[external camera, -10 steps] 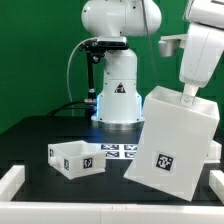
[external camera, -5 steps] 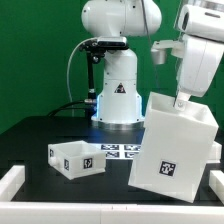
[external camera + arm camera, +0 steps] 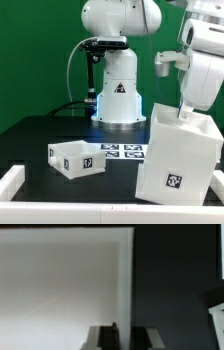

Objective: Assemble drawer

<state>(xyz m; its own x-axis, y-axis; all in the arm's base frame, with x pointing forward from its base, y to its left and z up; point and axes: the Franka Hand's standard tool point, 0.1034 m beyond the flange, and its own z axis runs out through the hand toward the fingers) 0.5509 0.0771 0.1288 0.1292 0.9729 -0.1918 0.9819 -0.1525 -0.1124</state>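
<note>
The drawer [image 3: 75, 157], a small white open-top box with tag markers on its sides, sits on the black table at the exterior view's left. A large tall white box [image 3: 180, 155] with a tag marker is held tilted at the exterior view's right. My gripper [image 3: 187, 108] is shut on the top edge of its wall. In the wrist view the gripper [image 3: 128, 336] straddles that wall, seen edge-on beside the box's white inside, with one finger [image 3: 105, 336] on each side.
The marker board [image 3: 125, 152] lies flat between the drawer and the large box. The robot base [image 3: 118, 95] stands behind it. White rails [image 3: 14, 181] border the table's front and sides.
My gripper has lowered the large box a little, and the box now sits less tilted. The drawer has not moved.
</note>
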